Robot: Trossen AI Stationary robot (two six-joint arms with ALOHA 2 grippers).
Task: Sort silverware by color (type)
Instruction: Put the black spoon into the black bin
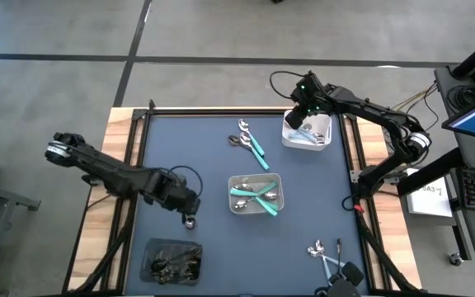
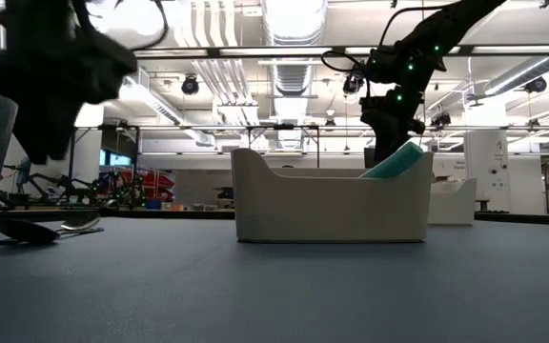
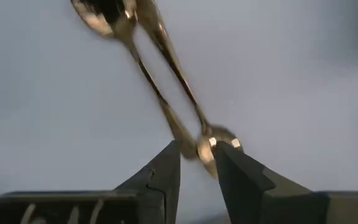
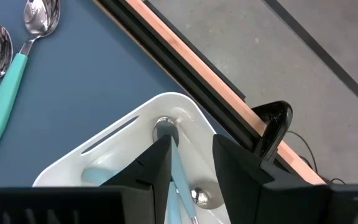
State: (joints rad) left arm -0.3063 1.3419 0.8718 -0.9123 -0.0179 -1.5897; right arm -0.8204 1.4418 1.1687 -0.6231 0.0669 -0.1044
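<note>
Mostly sorted: teal-handled spoons [image 1: 255,198] lie in the grey tray [image 1: 232,183] at mid-table. Left gripper [image 3: 197,163], just left of that tray, fingers parted above two dark spoons [image 3: 148,68] on the mat, not clamped. Right gripper [image 4: 191,163] hangs open over the white tray [image 4: 185,107], beyond the grey one. Spoons look light, stiff, slick; best pinched mid-handle.

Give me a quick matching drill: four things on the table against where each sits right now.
1. grey tray
2. white tray
3. dark tray
4. left gripper

A. under the right gripper, far side
B. near left corner, holding black pieces
C. mid-table, holding teal-handled pieces
D. over dark spoons lying on the mat

Pairs: 1-C, 2-A, 3-B, 4-D
</note>
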